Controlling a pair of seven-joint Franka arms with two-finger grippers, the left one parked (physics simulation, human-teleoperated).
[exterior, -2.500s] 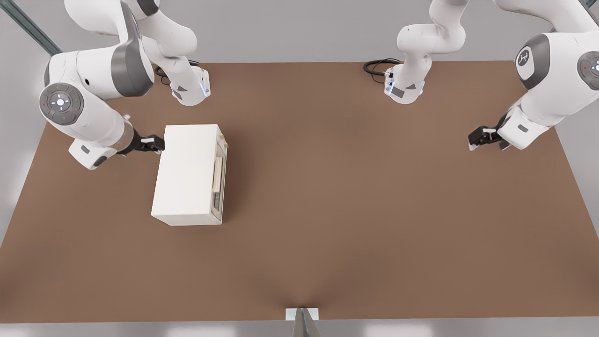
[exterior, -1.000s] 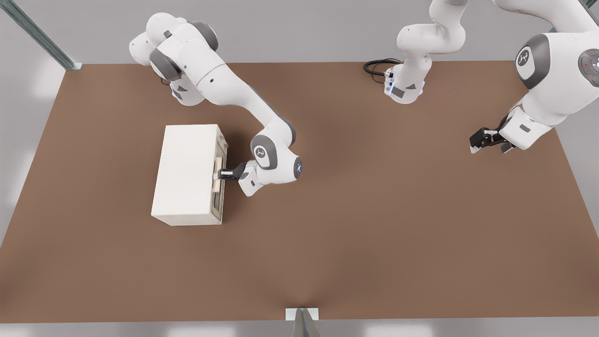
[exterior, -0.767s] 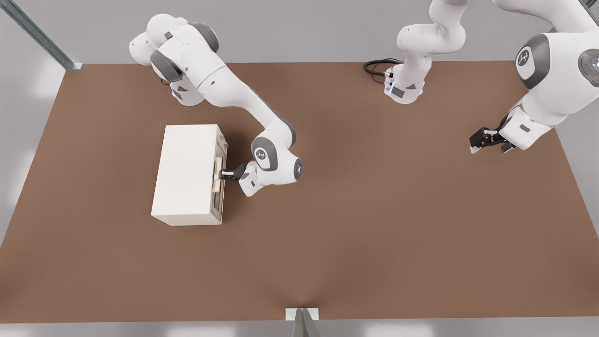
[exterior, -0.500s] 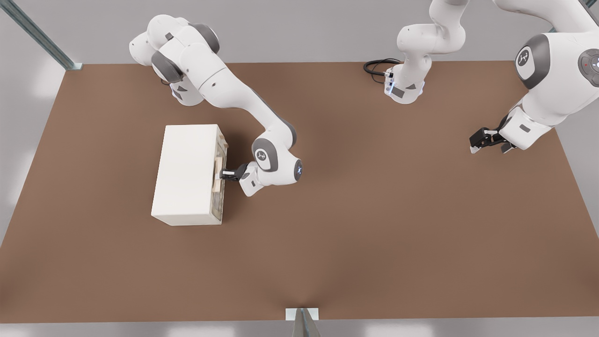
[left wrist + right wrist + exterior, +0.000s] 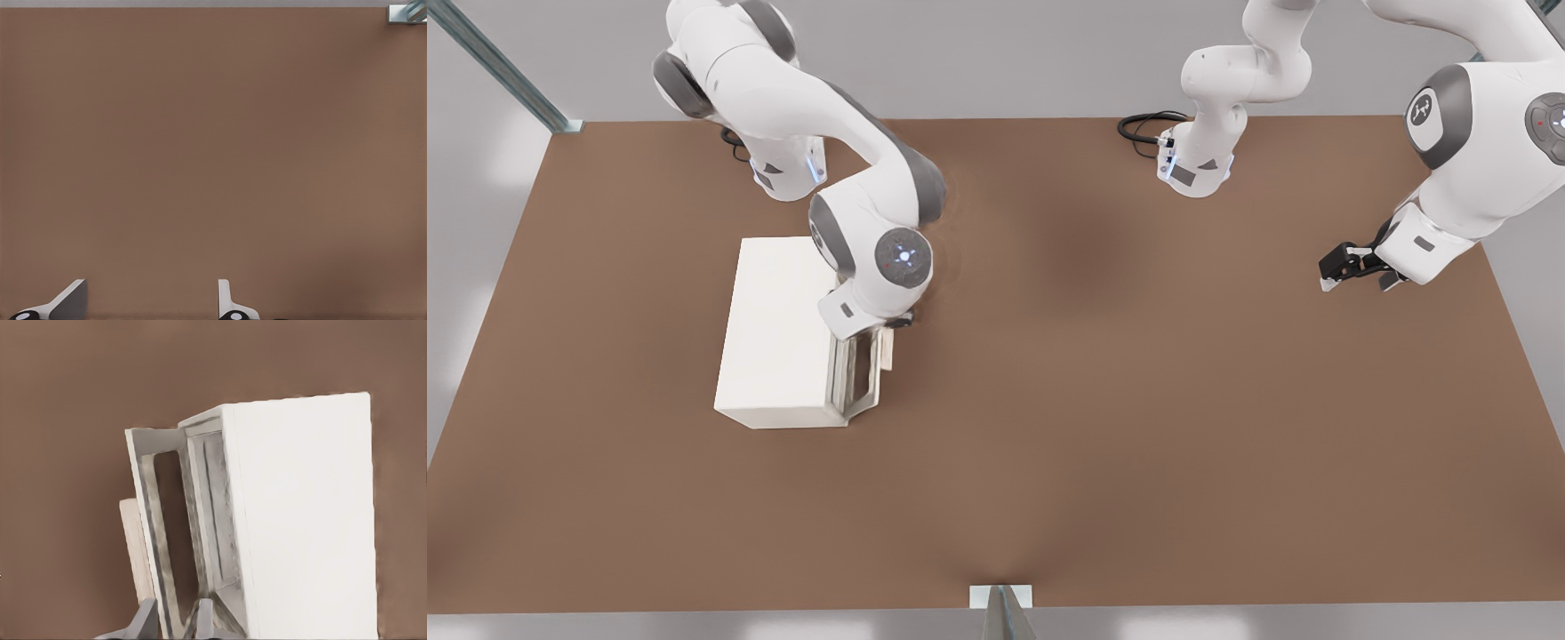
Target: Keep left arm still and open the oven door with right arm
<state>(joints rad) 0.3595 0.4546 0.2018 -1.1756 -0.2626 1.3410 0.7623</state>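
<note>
The cream oven point(image 5: 778, 329) stands on the brown table at the front view's left. Its oven door point(image 5: 861, 373) hangs partly open, tilted away from the box toward the front view's right, with the tan handle point(image 5: 887, 351) on its outer face. The right arm point(image 5: 871, 258) bends over the oven's door side, and its wrist hides the gripper in the front view. In the right wrist view the gripper point(image 5: 173, 621) straddles the rim of the door point(image 5: 143, 487), one finger point(image 5: 143, 620) by the handle point(image 5: 133, 547), the other inside, against the frame.
The table point(image 5: 1094, 400) stretches wide to the front view's right of the oven. The parked arm point(image 5: 1449, 213) hangs over the far right edge. A black cable point(image 5: 1143, 124) lies by the back arm base, and a metal bracket point(image 5: 1000, 597) sits at the front edge.
The door has swung from shut to partly open. The right arm has risen from beside the handle to above the oven's door side, with its wrist now pointing down.
</note>
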